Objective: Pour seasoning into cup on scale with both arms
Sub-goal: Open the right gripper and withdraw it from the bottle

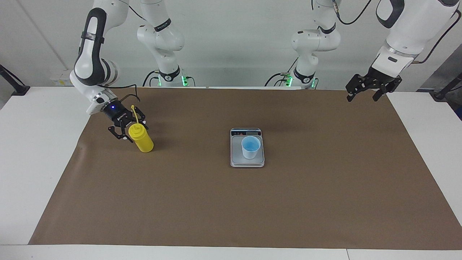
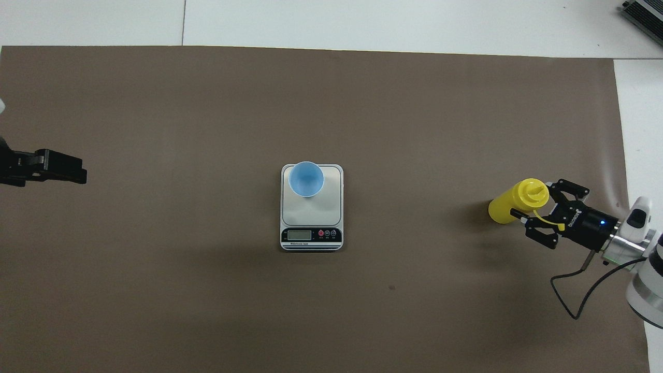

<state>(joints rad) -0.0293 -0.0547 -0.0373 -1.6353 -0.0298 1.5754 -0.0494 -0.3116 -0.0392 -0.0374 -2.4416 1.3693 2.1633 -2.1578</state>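
A large brown paper sheet (image 1: 231, 202) covers most of the white table (image 1: 36, 151), leaving bare white margins at both ends and along the edge farthest from the robots. A seam (image 2: 183, 23) divides the white tabletop there. Part of a grey ribbed device (image 2: 645, 13) shows at the table's corner. A pale wall (image 1: 234, 43) rises at the robots' end.
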